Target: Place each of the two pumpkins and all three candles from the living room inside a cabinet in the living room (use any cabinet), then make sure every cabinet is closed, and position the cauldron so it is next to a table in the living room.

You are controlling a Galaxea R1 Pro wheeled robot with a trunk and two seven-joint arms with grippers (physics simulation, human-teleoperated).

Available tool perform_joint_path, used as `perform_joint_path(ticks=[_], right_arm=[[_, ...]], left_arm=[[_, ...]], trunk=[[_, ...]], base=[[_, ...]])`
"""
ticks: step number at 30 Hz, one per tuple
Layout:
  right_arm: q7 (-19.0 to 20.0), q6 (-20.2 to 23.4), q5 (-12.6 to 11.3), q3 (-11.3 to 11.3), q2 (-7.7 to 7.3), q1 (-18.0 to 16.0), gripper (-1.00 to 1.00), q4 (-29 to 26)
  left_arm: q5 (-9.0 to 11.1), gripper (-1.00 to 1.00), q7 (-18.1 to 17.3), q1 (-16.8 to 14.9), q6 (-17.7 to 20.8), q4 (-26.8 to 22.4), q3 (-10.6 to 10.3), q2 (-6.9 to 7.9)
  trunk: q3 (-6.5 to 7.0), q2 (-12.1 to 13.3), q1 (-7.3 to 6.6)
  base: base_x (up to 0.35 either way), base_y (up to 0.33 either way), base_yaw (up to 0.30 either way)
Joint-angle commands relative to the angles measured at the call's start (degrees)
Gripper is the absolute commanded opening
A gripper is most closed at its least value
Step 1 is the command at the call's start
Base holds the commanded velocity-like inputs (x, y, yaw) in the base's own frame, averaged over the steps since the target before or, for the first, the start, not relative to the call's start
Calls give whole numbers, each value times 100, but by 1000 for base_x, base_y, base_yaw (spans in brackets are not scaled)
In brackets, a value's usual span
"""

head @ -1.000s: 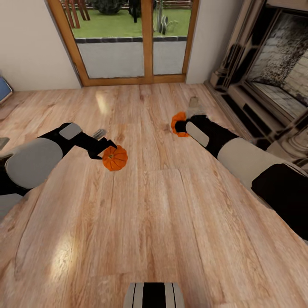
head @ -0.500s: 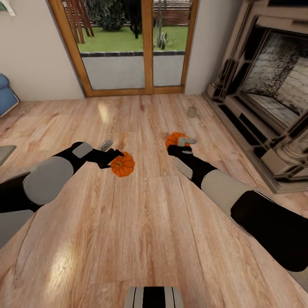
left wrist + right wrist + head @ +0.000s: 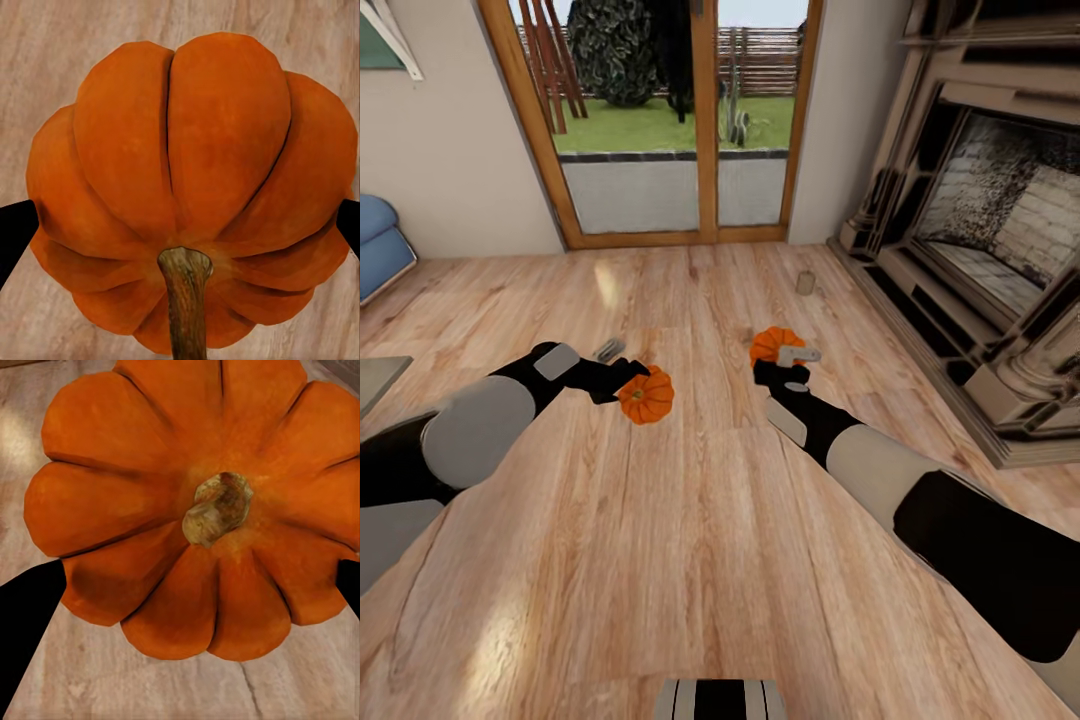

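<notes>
Two orange pumpkins are held over the wooden floor. My left gripper point(image 3: 634, 384) is shut on one pumpkin point(image 3: 647, 395); in the left wrist view that pumpkin point(image 3: 195, 187) sits between the dark fingertips point(image 3: 13, 232), stem toward the camera. My right gripper point(image 3: 786, 356) is shut on the other pumpkin point(image 3: 773, 343), seen stem-up in the right wrist view point(image 3: 195, 502) between the fingertips point(image 3: 26, 615). One grey-beige candle point(image 3: 806, 283) stands on the floor beyond the right gripper, near the fireplace. The cabinet and the cauldron are out of view.
An ornate beige fireplace point(image 3: 980, 240) with a raised stone base runs along the right side. A wood-framed glass door point(image 3: 675, 130) closes the far wall. A blue seat point(image 3: 378, 245) is at the left edge, with a flat grey corner point(image 3: 375, 375) below it.
The whole picture has shifted, showing more of the door and fireplace, so the camera moved. Both grippers stay shut on their pumpkins, and both arms sit a little closer in.
</notes>
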Motion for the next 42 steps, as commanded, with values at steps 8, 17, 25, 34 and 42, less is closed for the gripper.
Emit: perform_joint_path(ticks=[8,17,25,34,42], right_arm=[[-14,-69,-52,56,10,380,-100,-1],[-14,-84,-51,50,3,456,-100,6],[19,-73,-49,50,-33,597,-100,94],[34,-89,-6,81,-17,1436,-100,91],[132,-78,-17,83,-10,1682,-100,71]], left_arm=[[27,-100,-153,564,-378,-6,-16,-90],[31,-100,-322,846,-899,-6,-16,-179],[43,-100,-322,1428,-2186,-6,-16,-203],[66,-100,-311,2308,-2910,-6,-8,-651],[86,-100,-308,2821,-2927,-6,-7,-833]], trunk=[[174,10,-21],[373,22,-45],[550,32,-65],[750,44,-88],[927,55,-109]], base=[[0,0,0],[0,0,0],[0,0,0],[0,0,0],[0,0,0]])
